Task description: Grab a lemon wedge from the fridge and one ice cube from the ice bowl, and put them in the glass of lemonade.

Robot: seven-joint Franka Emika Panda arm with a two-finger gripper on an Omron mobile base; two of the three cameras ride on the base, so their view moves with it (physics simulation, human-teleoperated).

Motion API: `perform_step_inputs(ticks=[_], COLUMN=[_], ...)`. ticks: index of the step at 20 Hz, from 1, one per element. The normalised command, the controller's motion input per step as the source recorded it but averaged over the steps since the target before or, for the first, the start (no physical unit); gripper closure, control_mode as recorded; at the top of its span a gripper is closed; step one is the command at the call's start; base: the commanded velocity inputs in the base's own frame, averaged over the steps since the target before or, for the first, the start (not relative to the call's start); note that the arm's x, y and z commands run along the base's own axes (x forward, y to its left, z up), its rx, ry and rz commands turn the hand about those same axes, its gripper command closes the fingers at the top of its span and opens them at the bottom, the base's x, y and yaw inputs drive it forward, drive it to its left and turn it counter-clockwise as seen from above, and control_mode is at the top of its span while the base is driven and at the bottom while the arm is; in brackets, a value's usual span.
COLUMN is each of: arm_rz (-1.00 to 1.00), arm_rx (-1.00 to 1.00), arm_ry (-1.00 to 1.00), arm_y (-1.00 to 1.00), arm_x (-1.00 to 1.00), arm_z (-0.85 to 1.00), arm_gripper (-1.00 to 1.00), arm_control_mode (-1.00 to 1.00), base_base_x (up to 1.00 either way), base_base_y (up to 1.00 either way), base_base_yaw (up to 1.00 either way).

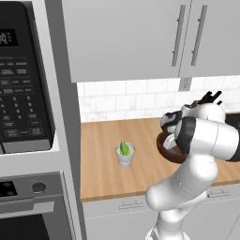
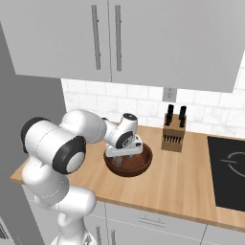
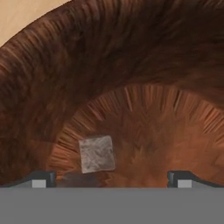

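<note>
1. the gripper (image 2: 123, 161) hangs over the bowl (image 2: 143, 165) at the centre of the right base view, pointing down into it; its jaws stand wide with nothing between them.
2. in the hand view the two fingertips (image 3: 43, 179) show at the bottom edge, far apart, with the bowl's brown floor between them.
3. a pale grey ice cube (image 3: 96, 153) lies on the bowl's floor at lower left of the hand view, just above the left fingertip and apart from it.
4. the glass (image 1: 125, 155) stands on the counter (image 1: 103, 145) at the centre of the left base view, left of the bowl and apart from it.
5. a yellow-green lemon wedge (image 1: 124, 148) sticks up out of the glass.
6. the bowl is partly hidden behind the arm in the left base view, so the cube may be the only one in it; i cannot tell.
7. a knife block (image 2: 173, 135) stands right of the bowl against the tiled wall in the right base view.
</note>
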Motion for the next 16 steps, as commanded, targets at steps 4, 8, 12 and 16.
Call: perform_step_inputs(ticks=[4,8,12,16], arm_rz=[0.0,0.0,0.0,0.0], arm_rx=[0.0,0.0,0.0,0.01], arm_ry=[-0.03,-0.06,-0.02,0.0], arm_y=[0.0,0.0,0.0,-0.03], arm_x=[0.0,0.0,0.0,0.08], arm_z=[-0.05,-0.3,-0.43,-0.3], arm_gripper=[-1.0,-1.0,-1.0,-1.0], arm_control_mode=[-1.0,-1.0,-1.0,-1.0], base_base_x=[0.0,0.0,0.0,0.0], base_base_y=[0.0,0.0,0.0,0.0], base_base_yaw=[0.0,0.0,0.0,0.0])
